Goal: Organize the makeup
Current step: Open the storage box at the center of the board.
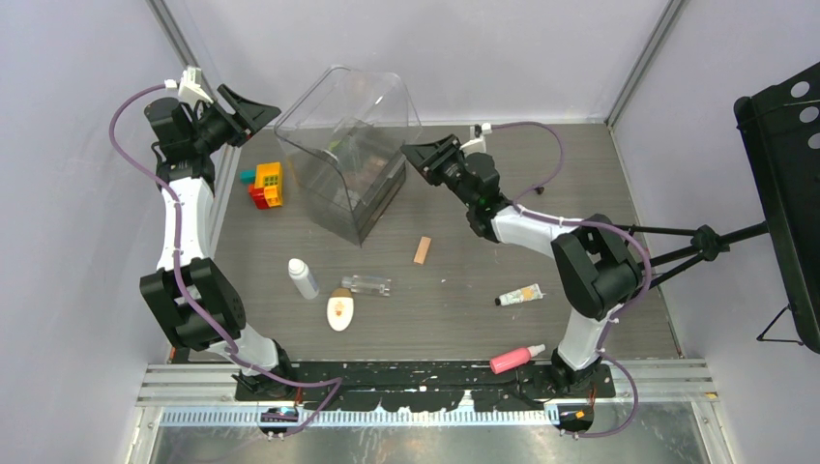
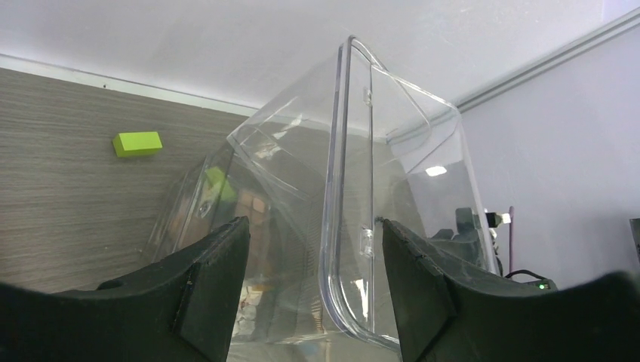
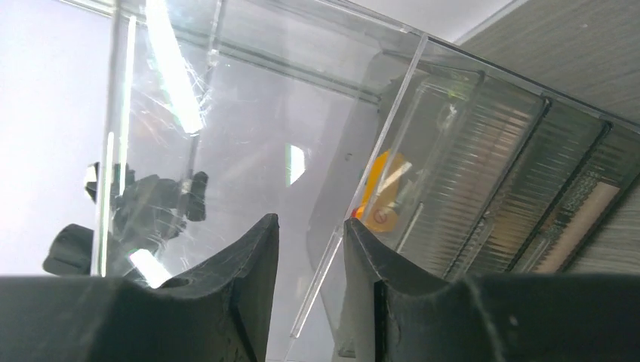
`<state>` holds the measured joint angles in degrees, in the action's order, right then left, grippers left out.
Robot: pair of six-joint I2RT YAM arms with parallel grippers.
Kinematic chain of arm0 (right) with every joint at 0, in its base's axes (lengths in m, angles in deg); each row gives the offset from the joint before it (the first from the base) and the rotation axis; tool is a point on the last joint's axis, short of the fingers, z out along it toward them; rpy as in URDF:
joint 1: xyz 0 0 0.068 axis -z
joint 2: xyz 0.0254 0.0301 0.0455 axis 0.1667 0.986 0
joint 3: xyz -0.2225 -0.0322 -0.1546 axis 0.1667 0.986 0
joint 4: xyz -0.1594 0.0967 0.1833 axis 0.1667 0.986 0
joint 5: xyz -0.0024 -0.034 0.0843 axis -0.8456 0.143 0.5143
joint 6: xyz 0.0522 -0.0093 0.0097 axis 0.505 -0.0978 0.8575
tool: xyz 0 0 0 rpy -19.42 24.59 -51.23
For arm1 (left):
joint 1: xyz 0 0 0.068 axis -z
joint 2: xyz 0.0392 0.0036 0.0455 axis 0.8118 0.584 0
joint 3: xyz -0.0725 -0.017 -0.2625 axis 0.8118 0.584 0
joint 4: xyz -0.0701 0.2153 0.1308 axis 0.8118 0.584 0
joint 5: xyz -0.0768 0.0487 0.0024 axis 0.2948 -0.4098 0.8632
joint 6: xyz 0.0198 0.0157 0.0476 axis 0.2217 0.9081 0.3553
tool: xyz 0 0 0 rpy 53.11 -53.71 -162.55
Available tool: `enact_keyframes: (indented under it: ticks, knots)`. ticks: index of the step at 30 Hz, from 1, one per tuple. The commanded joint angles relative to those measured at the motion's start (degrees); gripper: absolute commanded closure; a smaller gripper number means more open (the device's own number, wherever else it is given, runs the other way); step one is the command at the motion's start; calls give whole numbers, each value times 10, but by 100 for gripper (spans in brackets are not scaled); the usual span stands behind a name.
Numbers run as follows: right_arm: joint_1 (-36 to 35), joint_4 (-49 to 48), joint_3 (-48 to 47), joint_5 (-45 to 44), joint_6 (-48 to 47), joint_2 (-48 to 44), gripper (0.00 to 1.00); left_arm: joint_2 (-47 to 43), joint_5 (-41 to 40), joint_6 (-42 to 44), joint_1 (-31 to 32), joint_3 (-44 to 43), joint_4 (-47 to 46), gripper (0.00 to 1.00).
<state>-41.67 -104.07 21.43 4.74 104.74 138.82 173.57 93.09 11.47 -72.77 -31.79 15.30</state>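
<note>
Parted fingers of the right gripper (image 3: 311,226) flank the clear case (image 1: 348,164) wall, upper centre; the left gripper (image 2: 313,226) likewise stands apart. The pink bottle (image 1: 516,359) and cream tube (image 1: 519,295) lie lower right: withdraw squarely, then descend.

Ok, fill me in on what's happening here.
The robot is working at the clear plastic case at the far side of the table. The right gripper has its jaws slightly parted around an edge of its wall. The left gripper faces it with jaws open, holding nothing. The white bottle, clear bottle, compact, cream tube and pink bottle lie loose on the table.
</note>
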Motion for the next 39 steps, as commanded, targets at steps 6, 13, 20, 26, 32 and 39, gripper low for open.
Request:
enact_keyframes:
  ticks: [6,13,20,26,32,39]
  knots:
    - [-5,-35,-75,20,4,-68,58,-63,-14,57,-2,-23,22,30]
    - [-6,-1,-102,22,-11,-89,57,-97,-16,59,7,-34,22,26]
    - [-7,25,-137,28,-17,-92,57,-157,-36,83,9,-11,14,24]
    - [-7,66,-193,38,-28,-79,57,-214,-80,114,9,25,16,25]
    - [-9,72,-231,45,-20,-57,57,-249,-79,138,8,57,11,32]
    - [-9,113,-298,49,-33,-36,57,-262,-72,147,8,81,3,44]
